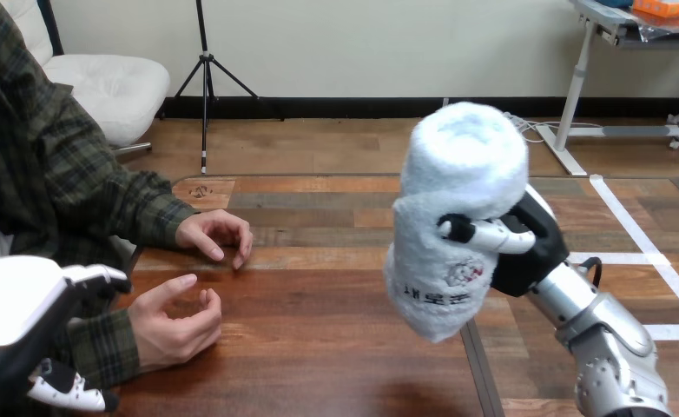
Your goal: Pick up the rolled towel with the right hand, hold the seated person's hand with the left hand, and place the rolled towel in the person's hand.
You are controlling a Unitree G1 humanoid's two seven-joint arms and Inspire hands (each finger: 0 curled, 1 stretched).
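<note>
A white rolled towel (458,217) with dark print stands upright in the air over the right half of the wooden table (319,365). My right hand (527,248) is shut on its lower half from the right, thumb across the front. At the bottom left, my left hand (23,321) is open beside the person's sleeved wrist (102,347), not holding it. That person's hand (175,320) lies on the table with its fingers loosely curled. The towel is well to the right of it and apart from it.
The person's other hand (219,234) rests palm down near the table's far edge at the left. Their sleeved arm (102,200) crosses the left side. Bare tabletop lies between the person's hands and the towel.
</note>
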